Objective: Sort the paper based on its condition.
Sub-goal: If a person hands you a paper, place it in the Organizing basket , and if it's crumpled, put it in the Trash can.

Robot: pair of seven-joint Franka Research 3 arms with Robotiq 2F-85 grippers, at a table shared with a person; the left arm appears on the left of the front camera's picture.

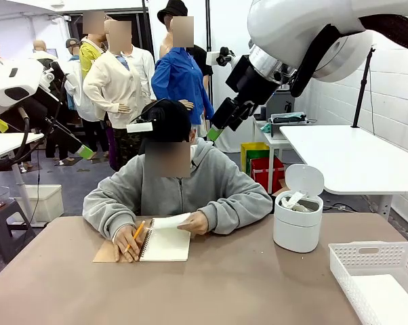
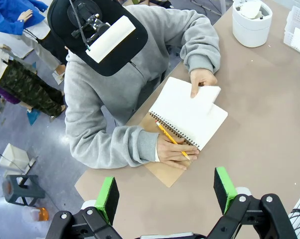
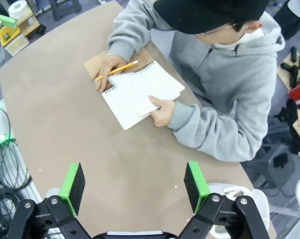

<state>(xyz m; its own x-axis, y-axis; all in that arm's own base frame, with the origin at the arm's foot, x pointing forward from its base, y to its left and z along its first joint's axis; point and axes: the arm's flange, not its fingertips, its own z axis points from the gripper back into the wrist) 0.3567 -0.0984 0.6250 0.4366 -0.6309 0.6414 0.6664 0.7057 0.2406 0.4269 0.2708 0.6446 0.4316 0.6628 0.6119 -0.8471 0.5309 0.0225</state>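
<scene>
Brown tabletop (image 1: 245, 291) shared with a person: crumpled paper (image 1: 293, 200) sits in the white bin (image 1: 297, 230), a flat sheet (image 1: 387, 298) lies in the basket (image 1: 366, 252), and the person's hand (image 1: 198, 223) pinches a page (image 1: 171, 221) of the open notebook (image 1: 165, 247). My left gripper (image 2: 164, 179) and right gripper (image 3: 134, 169) hover high, jaws spread wide, holding nothing. I judge each sheet feather-light, limp and easily creased, best pinched at a free edge
</scene>
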